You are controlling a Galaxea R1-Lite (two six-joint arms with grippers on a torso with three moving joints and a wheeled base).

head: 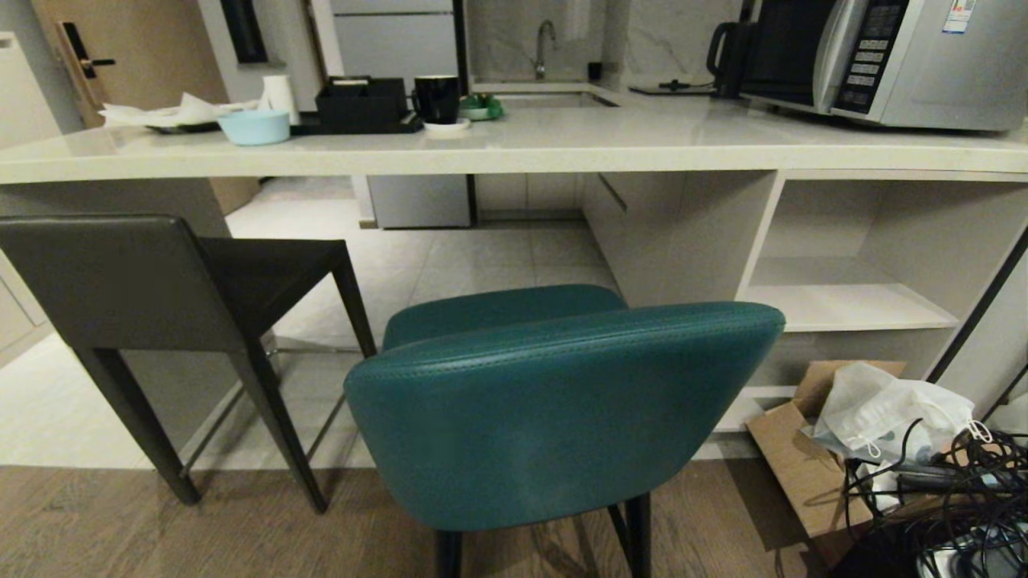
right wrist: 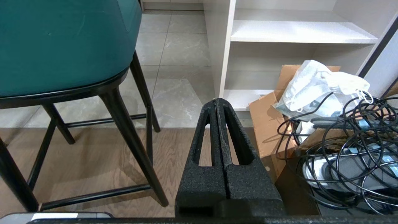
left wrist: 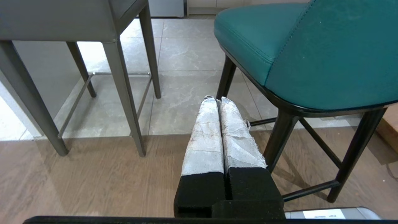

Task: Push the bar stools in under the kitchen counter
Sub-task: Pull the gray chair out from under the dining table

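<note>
Two stools, teal padded curved-back (head: pixel 562 409), dark grey angular (head: pixel 120 281), cream counter (head: pixel 514 148)

Stools (head: pixel 554 401) before the counter (head: pixel 514 148)

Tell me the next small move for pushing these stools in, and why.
Probably raise both shut grippers, left gripper and right gripper, to the teal stool's backrest. They hang low beside its black legs, touching nothing, while the stool stands clear of the kitchen counter.
</note>
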